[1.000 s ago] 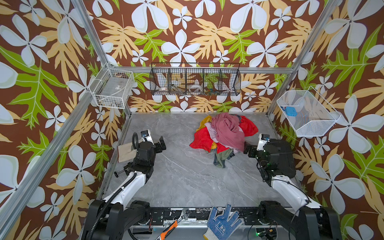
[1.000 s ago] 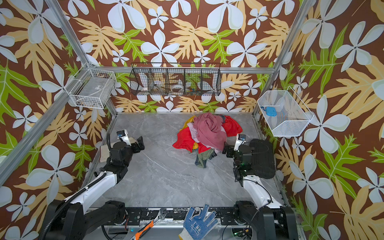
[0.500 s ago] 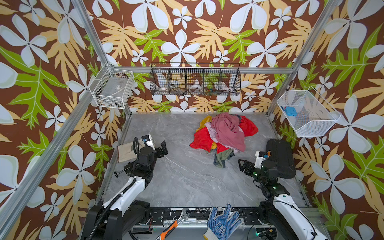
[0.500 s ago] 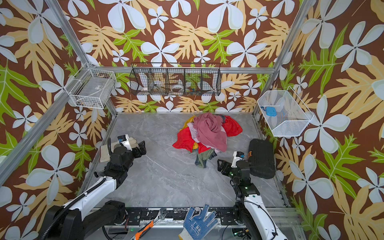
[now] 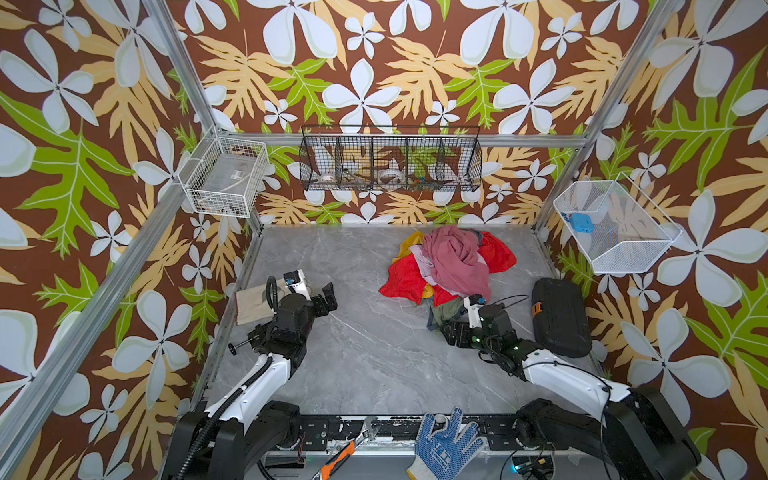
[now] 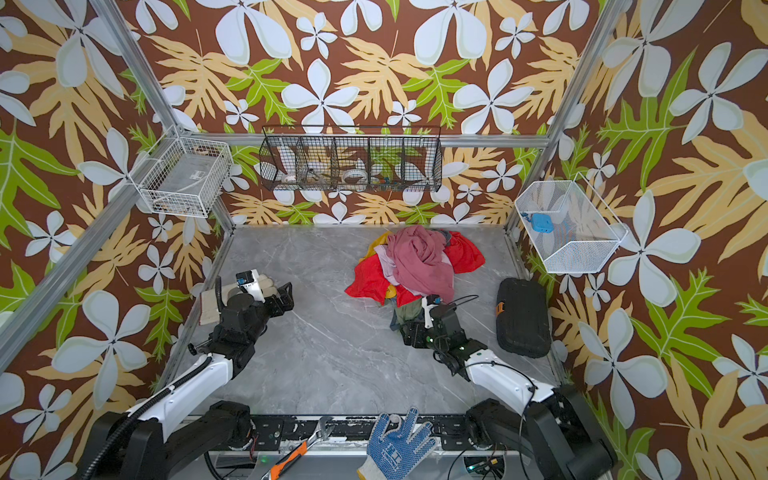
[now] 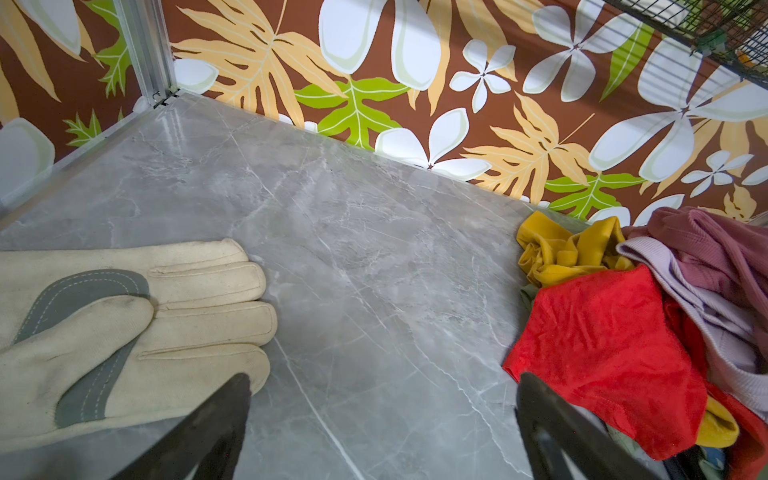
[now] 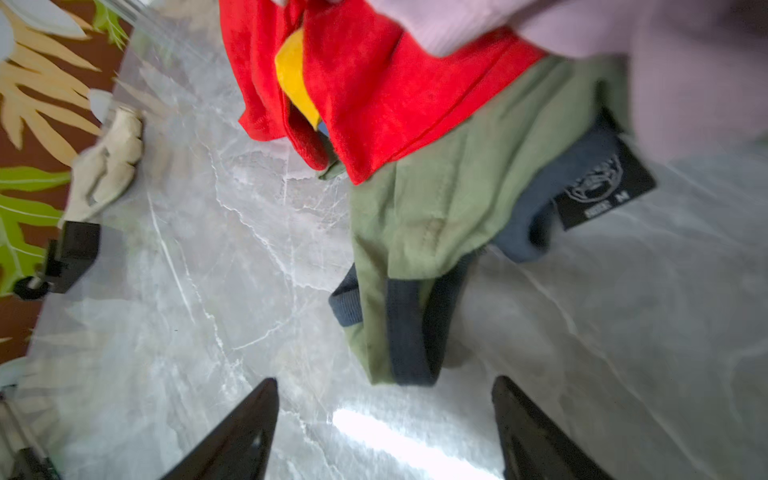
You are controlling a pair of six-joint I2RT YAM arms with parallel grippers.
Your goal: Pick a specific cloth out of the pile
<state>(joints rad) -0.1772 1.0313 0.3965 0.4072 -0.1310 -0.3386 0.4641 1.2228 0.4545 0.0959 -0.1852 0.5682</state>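
The pile [image 5: 449,257] [image 6: 415,257] of red, dusty-pink, mustard and lilac garments lies at the back right of the grey table; its red and yellow edge [image 7: 602,340] shows in the left wrist view. The olive-green cloth [image 8: 436,208] with dark trim bands sticks out from under the red one at the pile's front [image 5: 444,309] [image 6: 405,311]. My right gripper [image 8: 384,384] [image 5: 451,332] is low over the table, open, its fingertips just short of the cloth's trimmed end, nothing between them. My left gripper [image 7: 382,382] [image 5: 328,297] hangs open and empty at the left.
A cream work glove [image 5: 253,305] [image 7: 124,324] lies by the left wall under my left arm. A black case [image 5: 559,316] lies right of my right arm. A blue dotted glove [image 5: 446,440], a wrench and an orange cutter sit on the front rail. Wire baskets hang on the walls.
My right arm has swung down from beside the black case to the front of the pile, and its jaws have narrowed a little. The left gripper has shifted slightly.
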